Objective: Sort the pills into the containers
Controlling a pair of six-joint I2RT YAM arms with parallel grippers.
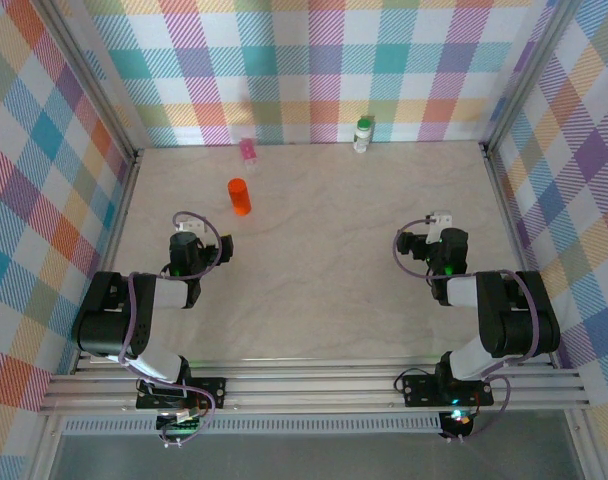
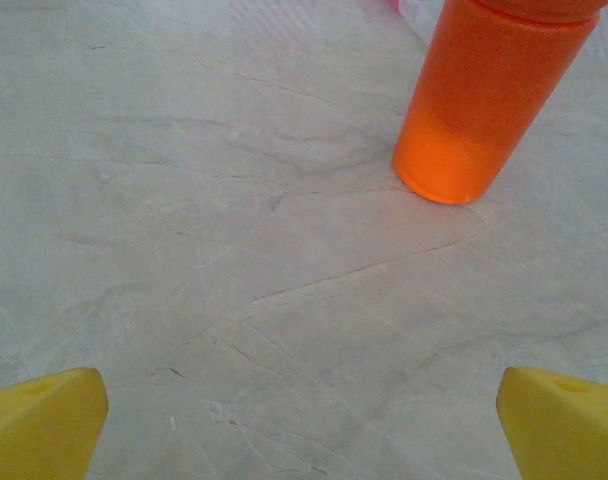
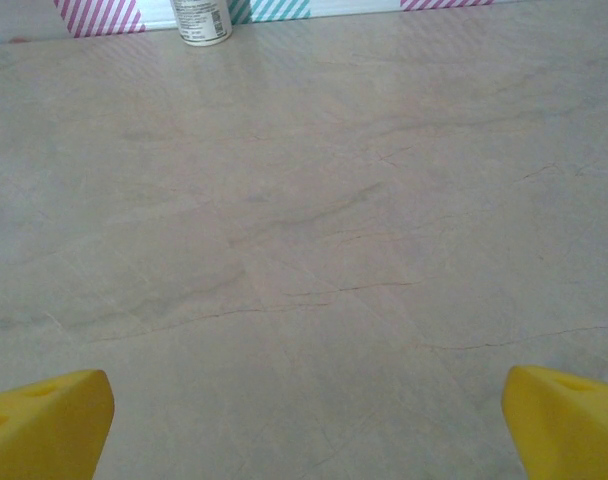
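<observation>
By my judgement the sorting is at its very start: the three containers stand apart on the tabletop (image 1: 324, 260), and neither end effector holds or touches anything. The orange vial (image 1: 240, 196) stands upright in the left half, ahead of the left end effector (image 1: 188, 232). That end effector is spread wide, with only bare tabletop between its yellow fingertips (image 2: 44, 420). In the left wrist view the vial sits up and to the right, well clear of them. The pink tube (image 1: 247, 151) stands beyond the vial, near the rear wall (image 1: 304, 70). The white bottle (image 1: 362, 134) with its green cap stands against that wall, right of centre. It is well apart from the right end effector (image 1: 440, 226), which is just as wide and empty. All the picking and dropping appears left to do. The pills themselves I cannot make out; they may be too small to tell or may lie inside the vessels. The vial's top is cut off in the left wrist view, so I cannot tell whether it is capped. The bottle's cap is cropped in the right wrist view, and its label is too small to read. The tube is only a pink sliver at the upper edge of the left wrist view.
</observation>
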